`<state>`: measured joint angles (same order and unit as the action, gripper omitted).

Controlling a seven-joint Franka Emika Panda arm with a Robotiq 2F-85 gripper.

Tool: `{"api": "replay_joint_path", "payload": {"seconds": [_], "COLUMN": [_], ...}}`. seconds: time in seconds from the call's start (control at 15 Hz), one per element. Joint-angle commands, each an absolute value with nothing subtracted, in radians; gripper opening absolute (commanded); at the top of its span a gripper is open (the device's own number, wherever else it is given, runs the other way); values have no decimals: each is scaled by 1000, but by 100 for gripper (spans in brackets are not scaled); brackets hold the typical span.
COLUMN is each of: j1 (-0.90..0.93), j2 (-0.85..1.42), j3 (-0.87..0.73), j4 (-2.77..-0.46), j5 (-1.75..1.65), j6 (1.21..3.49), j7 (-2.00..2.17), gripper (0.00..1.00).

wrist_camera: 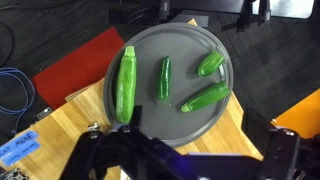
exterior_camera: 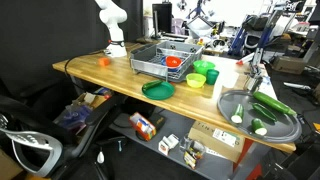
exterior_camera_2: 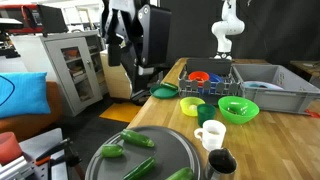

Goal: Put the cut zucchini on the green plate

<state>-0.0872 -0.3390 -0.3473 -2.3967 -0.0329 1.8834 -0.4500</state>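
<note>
The gripper [wrist_camera: 178, 138] hangs over the round grey tray [wrist_camera: 150, 125] at the end of the counter [exterior_camera: 100, 72], jaws spread wide and holding nothing. Only its dark lower links show in the wrist view. The cut zucchini [wrist_camera: 210, 64] lies on the tray near the rim, a short stub beside three longer pieces. Its cut face is not visible from above. The green plate [exterior_camera: 157, 89] sits well apart at the counter's long edge, beside the dish rack [exterior_camera: 160, 58], small and blurred in both exterior views.
</note>
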Motion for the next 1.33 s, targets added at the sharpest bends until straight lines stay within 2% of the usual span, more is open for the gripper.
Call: {"api": "replay_joint_path", "payload": {"seconds": [0.0,0.47,0.93,1.0,1.27], "j1": [-115,-91,-75,-82,-90], "j2": [-336,-275,4,-52,12], "j3": [-322,-301,-236,-222,-215], "j4": [-2396,-2385,-2365,-2400,-2369], "j5": [-24,18,240,197,220], "j6": [1882,1905,1961,1978,1976], "j7": [-457,-448,-462,-450,-449], "gripper": [100,100,100,100,100]}}
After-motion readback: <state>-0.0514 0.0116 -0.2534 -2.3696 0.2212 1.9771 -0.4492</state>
